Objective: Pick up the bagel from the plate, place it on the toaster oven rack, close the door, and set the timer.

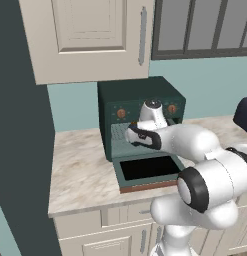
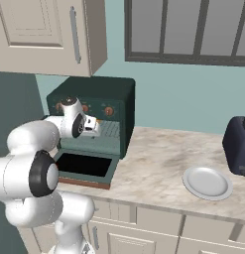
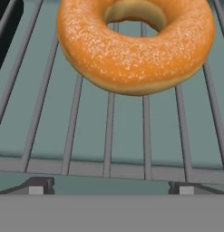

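We're in a home kitchen: cream cabinets (image 1: 90, 35) hang above a marble-look counter (image 2: 158, 163), a dark green toaster oven (image 1: 140, 107) sits against the pale blue wall, a window (image 2: 188, 30) overlooks it, and a white plate (image 2: 207, 182) lies nearby.

the bagel (image 3: 131, 50) has a shiny, finely speckled orange-brown crust, paler and softer-looking round its hole. the toaster oven rack (image 3: 109, 136) looks like smooth pale grey metal wire. the door (image 1: 147, 170) is matt dark green with a black glass window and a copper-toned edge. the counter (image 2: 163, 158) looks like polished beige marble with veins. the plate (image 2: 207, 182) is smooth white, slightly glossy.
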Controlling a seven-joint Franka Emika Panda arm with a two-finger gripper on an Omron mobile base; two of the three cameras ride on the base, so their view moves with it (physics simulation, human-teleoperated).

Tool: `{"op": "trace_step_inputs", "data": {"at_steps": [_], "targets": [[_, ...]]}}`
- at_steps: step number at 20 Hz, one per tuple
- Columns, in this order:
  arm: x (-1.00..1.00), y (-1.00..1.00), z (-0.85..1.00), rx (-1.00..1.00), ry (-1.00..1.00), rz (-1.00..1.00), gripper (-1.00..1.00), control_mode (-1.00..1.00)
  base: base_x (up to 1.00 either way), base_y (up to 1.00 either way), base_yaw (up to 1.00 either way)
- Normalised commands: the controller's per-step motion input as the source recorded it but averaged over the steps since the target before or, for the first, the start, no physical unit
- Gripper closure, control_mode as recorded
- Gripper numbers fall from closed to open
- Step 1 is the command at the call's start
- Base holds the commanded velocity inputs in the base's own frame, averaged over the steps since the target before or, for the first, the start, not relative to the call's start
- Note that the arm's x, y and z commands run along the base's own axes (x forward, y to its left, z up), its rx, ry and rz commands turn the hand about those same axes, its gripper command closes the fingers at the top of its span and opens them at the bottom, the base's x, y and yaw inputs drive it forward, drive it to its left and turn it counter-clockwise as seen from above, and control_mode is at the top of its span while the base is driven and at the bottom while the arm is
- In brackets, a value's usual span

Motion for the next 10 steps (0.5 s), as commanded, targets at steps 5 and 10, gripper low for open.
{"op": "trace_step_inputs", "data": {"at_steps": [5,10], "targets": [[0.10,0.00,0.00,0.00,0.00,0.00,-1.00,-1.00,0.00,0.00,0.00],[-0.98,0.00,0.00,0.00,-0.01,0.00,-1.00,-1.00,0.00,0.00,0.00]]}}
